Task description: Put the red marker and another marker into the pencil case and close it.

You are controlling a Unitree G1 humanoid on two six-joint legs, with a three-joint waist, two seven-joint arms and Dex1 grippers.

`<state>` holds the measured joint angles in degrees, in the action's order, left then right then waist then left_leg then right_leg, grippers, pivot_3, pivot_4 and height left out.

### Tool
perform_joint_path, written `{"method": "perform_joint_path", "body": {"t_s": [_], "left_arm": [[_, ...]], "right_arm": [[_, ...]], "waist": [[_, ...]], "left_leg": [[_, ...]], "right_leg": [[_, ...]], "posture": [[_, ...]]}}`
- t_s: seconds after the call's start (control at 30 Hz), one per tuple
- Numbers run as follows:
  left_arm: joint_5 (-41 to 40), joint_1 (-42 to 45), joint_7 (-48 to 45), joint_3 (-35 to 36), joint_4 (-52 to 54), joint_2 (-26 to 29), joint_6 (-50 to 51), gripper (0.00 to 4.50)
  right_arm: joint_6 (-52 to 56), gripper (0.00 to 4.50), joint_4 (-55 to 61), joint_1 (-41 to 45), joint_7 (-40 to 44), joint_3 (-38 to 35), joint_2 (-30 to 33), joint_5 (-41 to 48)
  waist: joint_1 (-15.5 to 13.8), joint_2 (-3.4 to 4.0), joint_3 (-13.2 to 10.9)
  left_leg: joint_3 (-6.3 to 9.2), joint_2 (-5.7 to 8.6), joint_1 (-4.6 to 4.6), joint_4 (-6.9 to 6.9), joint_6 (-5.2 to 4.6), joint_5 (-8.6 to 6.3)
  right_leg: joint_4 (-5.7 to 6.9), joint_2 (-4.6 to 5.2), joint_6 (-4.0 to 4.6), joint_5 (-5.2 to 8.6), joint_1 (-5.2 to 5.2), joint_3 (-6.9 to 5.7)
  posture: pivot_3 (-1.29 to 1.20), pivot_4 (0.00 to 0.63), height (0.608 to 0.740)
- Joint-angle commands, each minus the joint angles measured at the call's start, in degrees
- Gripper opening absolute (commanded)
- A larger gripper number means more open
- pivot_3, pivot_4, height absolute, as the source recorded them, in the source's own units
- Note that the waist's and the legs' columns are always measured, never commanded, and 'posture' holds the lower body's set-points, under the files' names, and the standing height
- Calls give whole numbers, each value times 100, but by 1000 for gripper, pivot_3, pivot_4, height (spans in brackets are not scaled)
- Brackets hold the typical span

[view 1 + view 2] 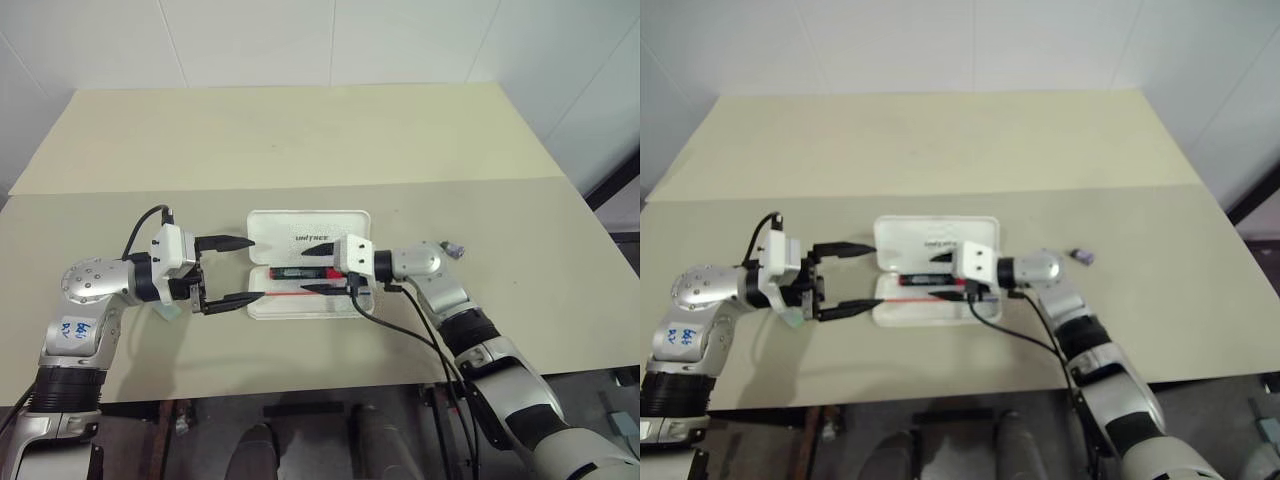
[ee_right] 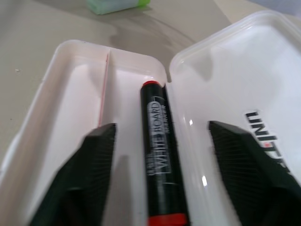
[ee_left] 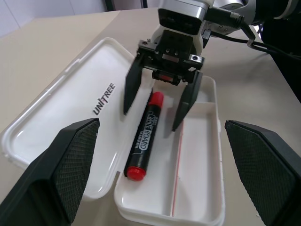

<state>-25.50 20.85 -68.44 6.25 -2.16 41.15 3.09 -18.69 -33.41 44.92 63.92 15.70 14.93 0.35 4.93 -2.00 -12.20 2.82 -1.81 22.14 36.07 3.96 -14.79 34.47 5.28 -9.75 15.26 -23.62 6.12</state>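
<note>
The pencil case (image 1: 300, 228) lies open in the middle of the table, lid flat on the far side and tray on the near side. Inside the tray (image 3: 197, 188), beside the hinge, rests the red marker (image 3: 143, 136). My right gripper (image 1: 320, 270) hovers over it from the right, open, one finger on each side of the marker and gripping nothing. To the left of the case is my left gripper (image 1: 232, 271), open wide and empty, pointing at the case. The pale green marker (image 1: 168, 312) lies on the table partly under my left hand, and its end (image 2: 117, 4) also shows in the right wrist view.
A small grey-purple nub (image 1: 455, 249) sits on the table right of the case, behind my right wrist. A black cable (image 1: 400, 325) hangs from the right wrist toward the table's near edge. A seam (image 1: 500, 181) crosses the tabletop behind the case.
</note>
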Motion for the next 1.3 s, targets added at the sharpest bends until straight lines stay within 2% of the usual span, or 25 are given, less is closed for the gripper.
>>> {"method": "perform_joint_path", "body": {"t_s": [0.03,0.53,0.7,0.83,0.9,0.97,1.03,1.1,1.17,1.3], "left_arm": [[2,-25,-7,70,170,40,-95,4500],[3,32,-11,40,149,26,-97,4500],[-27,-57,42,74,267,41,-36,4500],[-165,-413,377,337,680,41,185,4500],[-276,-678,642,552,996,10,340,4500],[-363,-971,986,795,1326,-52,489,4500],[-437,-1251,1417,1059,1637,-178,633,4500],[-372,-1523,2193,1350,2055,-487,777,4500],[295,-1918,3415,1610,2621,-968,856,4500],[758,-2220,4983,1854,3330,-1677,1540,4500]], "right_arm": [[-19,4028,268,47,127,21,-58,159],[1209,4028,1138,-16,-70,-574,-286,1231],[1495,4028,2043,-371,-12,-541,28,1271],[2001,4028,3246,-884,16,-691,529,1538],[2346,4028,3801,-1104,-21,-849,828,1764],[2690,4404,4244,-1302,-89,-1091,1150,2012],[3093,4481,4588,-1500,-88,-1374,1493,2316],[3251,4481,4709,-1622,-105,-1709,1856,2436],[3265,4481,4442,-1615,-12,-2164,2312,2492],[3234,4481,4001,-1511,160,-2395,2751,2584]], "waist": [[0,0,0],[-8,1,-1],[-19,1,-1],[-37,1,-1],[-38,1,-1],[-35,0,-1],[-48,0,-1],[-53,-1,-1],[-56,2,-2],[-126,-6,0]], "left_leg": [[0,0,0,-1,0,0],[2,0,-1,2,0,0],[2,0,2,-3,0,0],[1,0,8,-2,3,-4],[2,0,11,-3,3,-6],[2,0,11,-2,4,-8],[2,0,6,0,4,-8],[2,-1,0,3,2,-7],[-1,1,2,5,1,-5],[-4,6,3,8,-1,-7]], "right_leg": [[3,0,0,0,0,0],[3,0,1,0,0,0],[3,0,1,0,-1,-1],[-2,2,-2,2,-1,-2],[-3,3,-4,4,-2,-2],[-11,3,-2,6,-3,-2],[-23,3,-1,7,-1,-1],[-24,1,3,8,5,-1],[-36,6,3,5,10,1],[-55,10,-14,-5,18,4]], "posture": [[0,150,740],[0,150,740],[0,150,740],[0,150,740],[0,150,740],[0,150,740],[0,150,740],[0,150,740],[0,150,740],[0,150,740]]}}
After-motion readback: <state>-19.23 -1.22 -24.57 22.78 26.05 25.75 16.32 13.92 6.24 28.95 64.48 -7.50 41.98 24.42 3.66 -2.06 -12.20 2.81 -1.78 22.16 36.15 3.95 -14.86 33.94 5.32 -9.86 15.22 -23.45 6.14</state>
